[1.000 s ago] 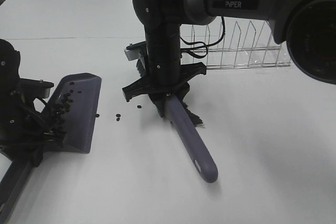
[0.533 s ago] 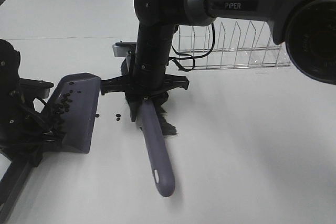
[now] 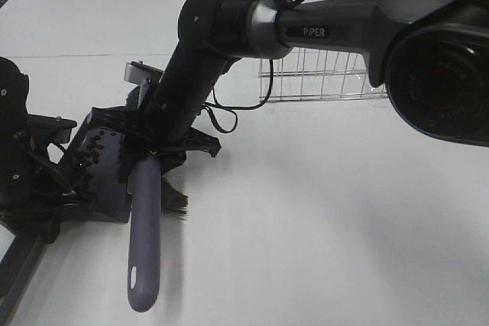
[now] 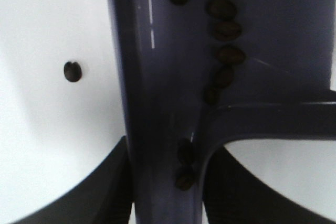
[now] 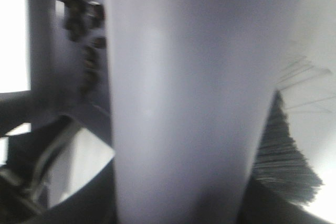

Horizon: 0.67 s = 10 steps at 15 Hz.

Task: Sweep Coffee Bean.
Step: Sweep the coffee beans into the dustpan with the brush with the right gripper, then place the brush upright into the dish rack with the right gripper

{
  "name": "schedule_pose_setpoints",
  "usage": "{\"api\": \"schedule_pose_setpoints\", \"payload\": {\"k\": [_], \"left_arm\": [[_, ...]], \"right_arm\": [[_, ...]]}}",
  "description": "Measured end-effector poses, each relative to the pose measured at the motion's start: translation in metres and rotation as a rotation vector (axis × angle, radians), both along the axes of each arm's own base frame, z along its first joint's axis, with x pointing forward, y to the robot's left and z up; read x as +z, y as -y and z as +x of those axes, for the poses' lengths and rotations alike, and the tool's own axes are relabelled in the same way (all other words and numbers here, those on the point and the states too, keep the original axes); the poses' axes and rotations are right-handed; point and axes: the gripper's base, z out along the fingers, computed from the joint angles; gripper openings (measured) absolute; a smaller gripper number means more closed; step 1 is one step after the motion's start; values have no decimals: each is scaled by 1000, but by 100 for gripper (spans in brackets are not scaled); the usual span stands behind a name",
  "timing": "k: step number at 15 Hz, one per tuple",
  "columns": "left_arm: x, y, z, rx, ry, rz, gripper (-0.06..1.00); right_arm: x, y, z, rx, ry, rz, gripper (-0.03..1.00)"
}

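The purple dustpan (image 3: 107, 177) lies on the white table at the left, and my left gripper (image 3: 67, 186) is shut on its handle. Several coffee beans (image 3: 90, 154) lie in the pan. In the left wrist view the beans (image 4: 224, 30) sit along the pan (image 4: 157, 103), and one bean (image 4: 72, 71) lies on the table beside it. My right gripper (image 3: 157, 150) reaches across and is shut on the purple brush (image 3: 144, 242). Its black bristles (image 3: 174, 202) rest at the pan's open edge. The right wrist view shows the brush handle (image 5: 184, 93), the bristles (image 5: 283, 166) and the beans (image 5: 81, 14) in the pan.
A clear wire rack (image 3: 321, 74) stands at the back right of the table. The right arm (image 3: 229, 24) stretches over the table's middle. The brush handle's end points toward the front edge.
My right arm has swept the brush leftward across the table to the dustpan's lip. The loose beans that lay beside the pan no longer show in the high view. The left arm has not moved.
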Motion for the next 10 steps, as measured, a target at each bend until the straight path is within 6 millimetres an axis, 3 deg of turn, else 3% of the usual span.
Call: {"api": "schedule_pose_setpoints", "payload": {"k": [4,10], "left_arm": [[0,0,0,-1,-2,1,34],[0,0,0,-8,-2,1,34]], "right_arm": [[29,-15,11,50,86,137,29],[66,8,30,182,171,-7,29]]}}
